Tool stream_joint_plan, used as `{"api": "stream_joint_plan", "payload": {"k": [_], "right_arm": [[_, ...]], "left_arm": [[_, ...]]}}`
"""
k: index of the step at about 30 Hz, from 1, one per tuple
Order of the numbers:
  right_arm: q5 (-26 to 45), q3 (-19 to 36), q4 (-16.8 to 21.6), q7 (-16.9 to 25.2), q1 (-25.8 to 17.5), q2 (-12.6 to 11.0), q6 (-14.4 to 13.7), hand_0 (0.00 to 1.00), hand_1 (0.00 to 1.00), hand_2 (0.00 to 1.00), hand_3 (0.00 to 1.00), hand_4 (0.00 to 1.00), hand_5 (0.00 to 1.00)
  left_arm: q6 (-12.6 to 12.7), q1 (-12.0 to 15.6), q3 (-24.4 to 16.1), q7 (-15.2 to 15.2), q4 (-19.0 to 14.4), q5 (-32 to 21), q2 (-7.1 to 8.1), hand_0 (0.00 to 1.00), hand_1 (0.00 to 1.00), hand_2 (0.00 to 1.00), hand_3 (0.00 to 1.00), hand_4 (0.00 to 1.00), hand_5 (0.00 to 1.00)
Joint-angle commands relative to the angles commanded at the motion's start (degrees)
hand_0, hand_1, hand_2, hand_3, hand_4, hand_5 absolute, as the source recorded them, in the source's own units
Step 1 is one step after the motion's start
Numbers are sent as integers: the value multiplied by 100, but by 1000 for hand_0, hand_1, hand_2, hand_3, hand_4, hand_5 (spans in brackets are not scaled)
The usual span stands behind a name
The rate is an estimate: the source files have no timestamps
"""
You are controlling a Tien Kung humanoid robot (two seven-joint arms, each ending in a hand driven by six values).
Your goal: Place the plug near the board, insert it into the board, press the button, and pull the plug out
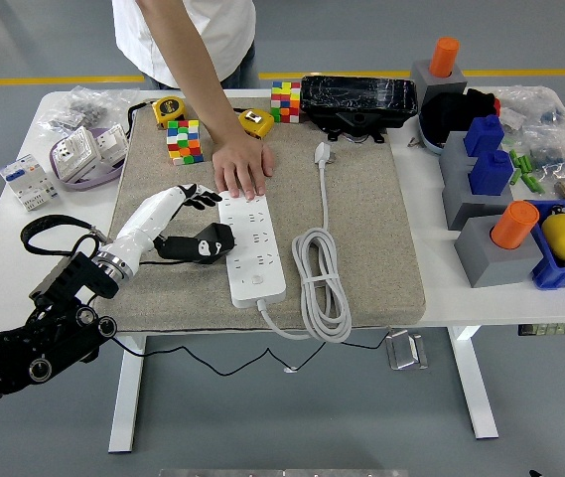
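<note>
- One robot hand [185, 221], the left, lies on the beige mat [361, 248] with fingers spread, gripping nothing, just beside the white power strip [250, 246].
- A person's hand [241, 166] presses flat on the strip's far end.
- The white plug [322, 152] lies unplugged near the mat's far edge, its cable [322, 283] coiled right of the strip.
- Everything rests on a white worktop [4, 229].

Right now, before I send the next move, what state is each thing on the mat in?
Plug: unplugged, lying on the mat beyond the cable coil.
Power strip: sockets all empty, flat on the mat.
Cable: coiled right of the strip.
Left hand: fingers spread at the strip's left edge, holding nothing.
Person's hand: flat, pressing the strip's far end.
Cubes: scrambled.
</note>
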Motion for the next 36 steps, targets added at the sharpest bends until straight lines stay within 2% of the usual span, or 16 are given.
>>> {"api": "stream_joint_plan", "payload": {"k": [5, 6, 9, 11, 12, 14, 17, 18, 21, 31, 36], "right_arm": [[-20, 24, 3, -1, -20, -8, -2, 613, 645, 659, 557, 952, 496], [-25, 28, 4, -1, -27, -10, -2, 613, 645, 659, 557, 953, 497], [-38, 33, 2, -1, -46, -13, -3, 613, 645, 659, 557, 953, 497], [-50, 44, 4, 0, -58, -19, -4, 613, 645, 659, 557, 953, 497], [-53, 47, 5, -1, -62, -22, -3, 612, 645, 658, 557, 953, 496], [-60, 58, 9, 2, -70, -26, -4, 612, 645, 658, 557, 953, 496], [-60, 50, 6, 11, -77, -26, -7, 612, 645, 658, 557, 953, 496], [-59, 49, 6, 17, -76, -26, -10, 614, 645, 657, 557, 953, 496], [-54, 58, 6, 30, -72, -20, -14, 614, 645, 657, 557, 953, 496], [-67, 63, 27, 44, -74, -25, -21, 613, 645, 657, 556, 953, 495], [-65, 59, 32, 51, -76, -23, -23, 611, 644, 656, 556, 953, 494]], "left_arm": [[418, 396, -341, 124, -664, 188, 51, 698, 672, 696, 730, 998, 558], [491, 475, -392, 204, -777, 261, 51, 742, 743, 760, 768, 982, 634], [643, 679, -486, 548, -1089, 509, 57, 742, 743, 760, 768, 982, 634], [755, 865, -489, 922, -1329, 755, 66, 742, 743, 760, 768, 982, 634], [777, 930, -487, 1060, -1392, 836, 64, 825, 813, 805, 815, 925, 726], [833, 1091, -490, 1304, -1503, 964, 43, 825, 813, 805, 815, 925, 726], [933, 1294, -497, 1555, -1563, 1128, -32, 825, 813, 805, 815, 925, 726], [949, 1316, -491, 1580, -1562, 1141, -47, 839, 827, 813, 826, 912, 761], [949, 1386, -422, 1683, -1556, 1236, -83, 839, 827, 813, 826, 912, 761], [949, 1517, -330, 1887, -1566, 1261, -22, 833, 823, 808, 816, 895, 782], [949, 1505, -306, 2018, -1546, 1243, -42, 825, 820, 806, 812, 888, 785]]}}
